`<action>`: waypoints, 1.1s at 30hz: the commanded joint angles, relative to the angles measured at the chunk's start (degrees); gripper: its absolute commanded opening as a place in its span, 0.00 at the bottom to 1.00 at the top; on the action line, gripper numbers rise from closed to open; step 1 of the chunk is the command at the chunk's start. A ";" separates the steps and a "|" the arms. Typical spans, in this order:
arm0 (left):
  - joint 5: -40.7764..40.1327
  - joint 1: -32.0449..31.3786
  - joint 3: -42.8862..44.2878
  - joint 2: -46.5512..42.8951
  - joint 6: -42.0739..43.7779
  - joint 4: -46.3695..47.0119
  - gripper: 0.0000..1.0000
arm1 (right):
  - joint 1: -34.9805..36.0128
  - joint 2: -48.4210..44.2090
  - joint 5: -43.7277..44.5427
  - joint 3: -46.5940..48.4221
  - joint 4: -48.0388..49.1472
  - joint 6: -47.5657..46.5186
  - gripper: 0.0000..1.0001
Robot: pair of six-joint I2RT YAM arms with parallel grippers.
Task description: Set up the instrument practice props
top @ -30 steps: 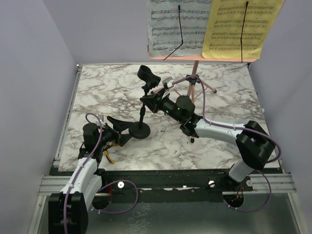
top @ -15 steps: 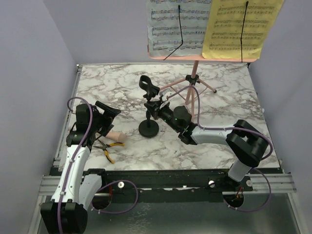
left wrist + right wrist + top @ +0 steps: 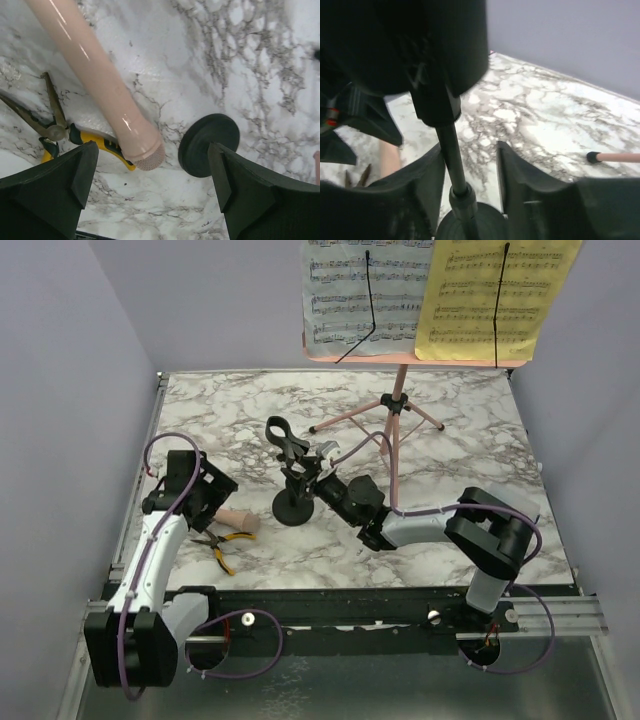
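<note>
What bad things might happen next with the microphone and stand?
The beige toy microphone lies right beside the yellow-handled pliers, so the open left gripper above may catch both. The right gripper sits loosely around the thin pole of the small black round-based mic stand; a sideways nudge might tip it.
</note>
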 commanded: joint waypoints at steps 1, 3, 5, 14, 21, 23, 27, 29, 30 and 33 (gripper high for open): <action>-1.22 1.37 0.27 9.13 -3.74 -2.95 0.99 | 1.08 -3.79 2.51 -3.25 0.12 -2.01 0.53; -1.38 1.95 0.46 13.15 -6.61 -3.08 0.99 | 1.26 -5.74 2.67 -4.04 -3.01 -1.93 0.61; -2.31 2.14 0.72 16.33 -9.39 -2.95 0.98 | 1.35 -7.59 2.75 -5.22 -5.41 -1.56 0.71; -6.65 2.36 -1.20 23.55 -18.64 0.61 0.88 | 1.35 -20.37 -5.06 -14.65 -23.04 9.13 0.86; -5.13 2.45 -0.07 29.37 -19.63 2.16 0.66 | 1.35 -33.78 -2.83 -23.83 -34.00 16.98 0.89; -5.28 2.54 1.12 29.07 -18.57 2.17 0.53 | 1.35 -37.60 0.00 -25.40 -36.60 17.93 0.90; -7.56 2.54 4.45 25.09 -15.62 1.96 0.32 | 1.35 -44.22 5.18 -25.62 -42.22 18.63 0.93; -8.04 2.53 5.74 21.90 -14.33 1.87 0.24 | 1.35 -46.62 6.60 -25.55 -43.48 18.49 0.96; -7.98 2.54 6.13 19.92 -13.93 1.84 0.21 | 1.35 -47.50 6.86 -25.38 -44.00 18.28 0.98; -7.71 2.45 7.15 14.67 -11.70 1.87 0.12 | 1.35 -47.79 6.25 -24.44 -44.33 16.97 1.00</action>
